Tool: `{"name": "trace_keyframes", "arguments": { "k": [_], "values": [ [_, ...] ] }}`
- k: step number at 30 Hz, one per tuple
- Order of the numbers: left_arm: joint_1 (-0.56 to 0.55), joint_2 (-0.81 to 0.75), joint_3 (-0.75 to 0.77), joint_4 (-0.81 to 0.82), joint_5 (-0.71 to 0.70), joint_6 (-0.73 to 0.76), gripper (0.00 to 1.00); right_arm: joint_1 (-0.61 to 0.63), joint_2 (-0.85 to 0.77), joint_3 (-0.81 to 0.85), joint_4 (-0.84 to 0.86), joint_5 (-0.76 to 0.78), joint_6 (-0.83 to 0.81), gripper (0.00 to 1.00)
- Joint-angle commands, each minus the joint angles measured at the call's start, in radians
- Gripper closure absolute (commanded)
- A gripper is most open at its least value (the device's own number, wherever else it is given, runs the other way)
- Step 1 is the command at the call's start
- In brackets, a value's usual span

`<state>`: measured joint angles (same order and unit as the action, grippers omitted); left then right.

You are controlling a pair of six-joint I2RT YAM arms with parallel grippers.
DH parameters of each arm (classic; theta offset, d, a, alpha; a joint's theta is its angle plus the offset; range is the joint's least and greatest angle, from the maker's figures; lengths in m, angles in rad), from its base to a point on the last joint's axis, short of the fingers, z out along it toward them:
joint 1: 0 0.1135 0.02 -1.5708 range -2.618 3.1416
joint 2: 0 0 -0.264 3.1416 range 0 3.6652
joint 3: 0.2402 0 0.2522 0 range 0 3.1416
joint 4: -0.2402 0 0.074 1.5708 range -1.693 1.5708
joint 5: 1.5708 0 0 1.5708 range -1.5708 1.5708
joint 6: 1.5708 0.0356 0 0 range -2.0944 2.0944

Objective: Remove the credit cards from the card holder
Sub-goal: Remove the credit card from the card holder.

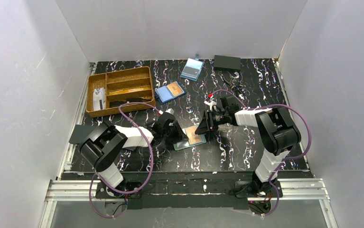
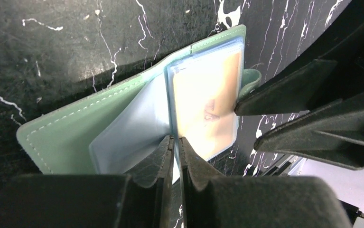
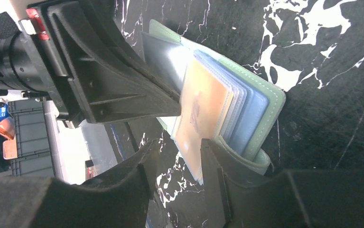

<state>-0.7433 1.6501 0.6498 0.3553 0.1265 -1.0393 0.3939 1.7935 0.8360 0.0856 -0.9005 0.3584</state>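
Card holder (image 1: 190,138) lies opened flat near the middle of the bench (image 1: 246,152), green cover down, clear pockets fanned upward. Left jaws: pressed together, pinching the lower edge of one clear pocket page (image 2: 137,128) (left wrist view) and holding it peeled toward 9 o'clock. Right jaws: spread, straddling the free edge of the next pocket. In the left wrist view one tip touches that edge and the other stands just apart. In the right wrist view the pocket's corner sits in the gap with no squeeze visible. Orange card (image 3: 200,109) is fully inside that pocket and shows through the plastic. Behind it is a stack of pale blue pages (image 3: 246,114); cannot tell whether they carry cards. In the top view the left jaws come in at the holder's 9 o'clock, the right jaws at its 2 o'clock. Progress, my judgement: holder opened and one page separated, so access is done. Extraction is not started, since no view shows a card out of its pocket. Left to do: close on the orange card's edge, slide it clear while the page is restrained, then repeat for any further pockets. Away from the work: wooden tray (image 1: 120,90) at 10 o'clock, bright blue holder (image 1: 170,91) at 11, pale-blue holder (image 1: 192,69) at 12, dark flat box (image 1: 227,62) at 1, all well apart.
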Motion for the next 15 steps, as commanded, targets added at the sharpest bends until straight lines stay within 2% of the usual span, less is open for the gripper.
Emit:
{"name": "trace_keyframes", "arguments": {
  "k": [1,5,15],
  "values": [
    [0.013,0.091,0.023,-0.25,-0.079,0.048,0.95,-0.014,-0.051,0.019,0.015,-0.03,-0.024,0.52],
    [0.013,0.126,0.08,-0.384,-0.113,0.064,1.0,-0.021,-0.06,0.017,0.016,-0.021,-0.026,0.51],
    [0.016,0.123,0.064,-0.412,-0.153,0.065,1.0,-0.023,-0.057,0.029,-0.029,0.017,-0.059,0.5]
  ]
}}
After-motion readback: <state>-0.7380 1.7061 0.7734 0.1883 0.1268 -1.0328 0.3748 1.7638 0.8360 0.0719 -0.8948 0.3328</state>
